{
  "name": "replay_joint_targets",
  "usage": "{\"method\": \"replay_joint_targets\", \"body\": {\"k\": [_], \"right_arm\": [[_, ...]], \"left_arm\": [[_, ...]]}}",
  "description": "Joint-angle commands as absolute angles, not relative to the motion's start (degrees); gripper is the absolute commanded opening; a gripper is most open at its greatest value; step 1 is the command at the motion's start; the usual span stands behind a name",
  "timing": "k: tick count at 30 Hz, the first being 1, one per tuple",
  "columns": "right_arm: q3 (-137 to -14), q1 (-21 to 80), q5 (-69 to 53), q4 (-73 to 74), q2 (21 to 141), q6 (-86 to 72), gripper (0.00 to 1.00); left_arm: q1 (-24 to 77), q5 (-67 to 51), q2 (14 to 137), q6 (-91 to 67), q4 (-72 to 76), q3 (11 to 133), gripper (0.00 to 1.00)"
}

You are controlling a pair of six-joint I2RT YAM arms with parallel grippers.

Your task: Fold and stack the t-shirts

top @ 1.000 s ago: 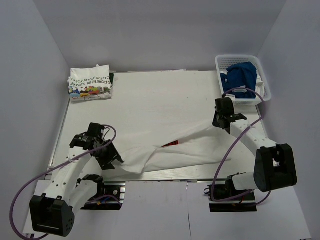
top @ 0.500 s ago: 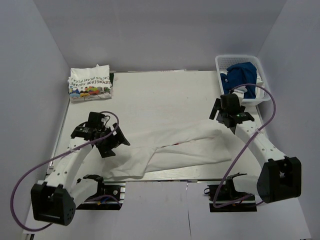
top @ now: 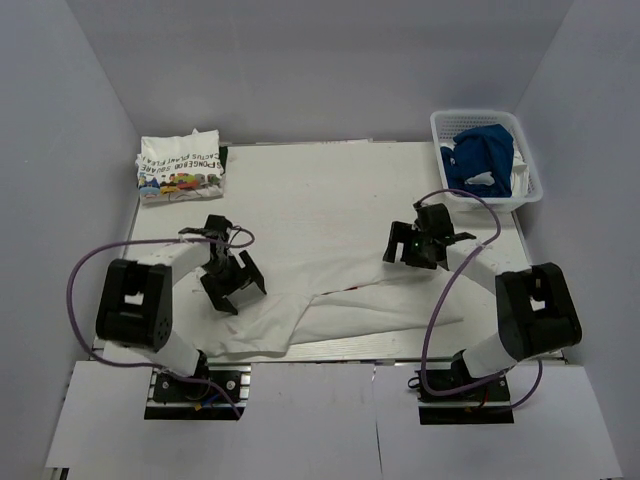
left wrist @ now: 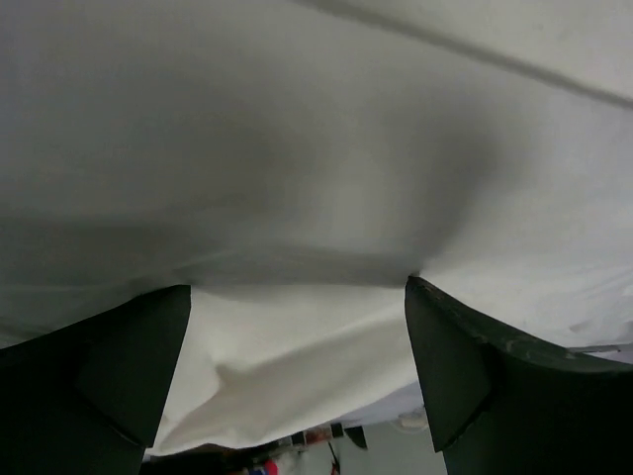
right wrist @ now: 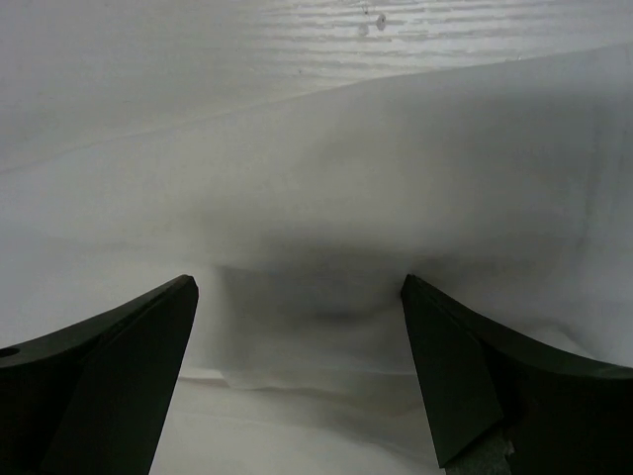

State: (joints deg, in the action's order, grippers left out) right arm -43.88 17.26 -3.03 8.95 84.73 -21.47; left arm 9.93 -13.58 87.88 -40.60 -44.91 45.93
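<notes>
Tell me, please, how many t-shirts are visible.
3: folded printed tee, far-left corner; white tee spread mid-table; blue tee in the basket; more may hide there.

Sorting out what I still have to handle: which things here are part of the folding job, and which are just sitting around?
Job:
spread white t-shirt
folded printed t-shirt, far left corner
blue t-shirt

Just there:
white basket, holding the blue one
table

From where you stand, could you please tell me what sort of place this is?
Probably a robot test booth for folding laundry: plain walls box in a table, two arms stand at its near edge, and a white t-shirt lies spread out, a folded t-shirt in the far corner.
</notes>
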Motion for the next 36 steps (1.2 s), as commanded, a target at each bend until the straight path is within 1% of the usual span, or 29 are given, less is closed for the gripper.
{"method": "replay_joint_targets", "body": {"k": [1,2,3,4,5,6,7,8,9,10,11,12,13,14,15,16,17,18,19,20,21,22,26,29,31,34,35,36], "right_arm": [[-43.07,16.7,-3.69,7.38,87.27,-21.89,0.91],[-42.02,16.87,-3.69,8.08,87.71,-23.36,0.91],[-41.4,17.05,-3.87,8.69,87.98,-23.73,0.91],[-39.83,17.83,-4.39,9.05,87.28,-23.9,0.91],[-38.34,18.54,-3.7,11.14,86.67,-24.34,0.91],[-37.97,21.68,-1.52,12.47,85.27,-24.52,0.91],[-36.05,23.01,1.64,16.83,83.6,-24.61,0.91],[-35.34,24.33,2.28,18.09,82.71,-25.39,0.91],[-34.55,28.96,1.33,19.06,81.66,-25.49,0.91],[-33.41,30.66,0.62,21.86,79.13,-26.36,0.91],[-32.53,32.59,-2.87,22.67,78.23,-27.32,0.91],[-32.08,39.13,-4.03,23.11,76.92,-27.59,0.91],[-31.65,41.9,-4.65,23.64,75.95,-28.9,0.91],[-31.47,44.45,-9.18,23.38,75.85,-28.57,0.91],[-31.55,52.83,-10.27,23.12,75.59,-28.39,0.91],[-32.34,55.87,-10.72,23.29,76.02,-27.52,0.91],[-32.87,61.03,-14.03,23.9,76.63,-26.47,0.91],[-33.31,66.13,-14.32,23.99,76.99,-26.11,0.91],[-33.31,68.18,-17.02,23.12,77.08,-24.71,0.91],[-33.57,71.25,-18.88,23.12,77.08,-24.0,0.91],[-34.97,73.72,-17.42,23.9,76.73,-23.56,0.91],[-35.24,74.7,-17.23,23.91,75.77,-22.25,0.91],[-35.68,75.76,-15.04,20.75,75.32,-21.36,0.91],[-37.0,76.02,-13.54,21.09,75.41,-20.04,0.91],[-37.35,75.94,-12.14,21.27,73.92,-19.6,0.91],[-38.76,75.85,-5.29,22.32,69.18,-19.42,0.91],[-38.93,75.76,-4.4,22.41,64.91,-19.42,0.91],[-39.11,75.85,-3.26,22.5,63.56,-20.03,0.91]], "left_arm": [[9.14,-5.99,98.06,-40.16,-34.28,50.69,0.99],[9.14,-4.5,103.92,-40.86,-34.28,56.19,0.99],[9.14,-1.18,107.37,-40.87,-34.28,59.9,0.99],[9.14,-0.45,110.97,-40.87,-34.28,64.2,0.99],[9.14,-0.44,115.01,-40.87,-34.28,75.04,0.99],[9.92,-0.44,124.45,-40.35,-37.24,82.28,0.99],[9.93,-1.14,129.76,-38.78,-39.35,90.36,0.99],[10.8,-1.14,135.21,-37.89,-41.64,108.02,0.99],[11.33,-3.32,146.23,-36.75,-44.18,117.07,0.99],[12.12,-5.34,151.73,-36.13,-44.21,125.86,0.99],[12.13,-7.01,156.66,-36.12,-43.69,141.52,0.99],[12.13,-12.34,160.62,-37.25,-41.42,146.12,0.99],[12.74,-14.57,163.45,-39.35,-30.09,146.86,0.99],[12.74,-18.77,162.87,-41.99,-22.05,139.73,0.99],[14.14,-20.29,162.08,-46.71,-12.4,134.87,0.99],[15.02,-20.3,163.55,-47.63,-1.26,133.26,0.99],[16.07,-19.26,165.83,-47.64,1.29,135.77,0.99],[17.13,-17.94,168.81,-47.64,0.36,140.84,0.99],[18.97,-17.93,171.45,-47.64,3.4,147.68,0.99],[19.68,-17.15,172.78,-48.85,6.82,147.74,0.99],[20.3,-15.92,172.27,-51.48,9.81,142.78,0.99],[21.17,-14.43,171.48,-51.5,16.54,140.47,0.99],[22.5,-12.57,172.18,-50.19,14.33,143.44,0.99],[22.5,-10.29,168.85,-48.87,14.94,137.57,0.99],[22.5,-7.74,168.31,-48.87,12.51,138.51,0.99],[22.5,-4.32,167.44,-47.29,10.12,143.69,0.99],[22.5,-2.48,166.39,-47.29,7.41,144.48,0.99],[22.5,1.11,162.81,-47.81,6.86,143.53,0.99]]}}
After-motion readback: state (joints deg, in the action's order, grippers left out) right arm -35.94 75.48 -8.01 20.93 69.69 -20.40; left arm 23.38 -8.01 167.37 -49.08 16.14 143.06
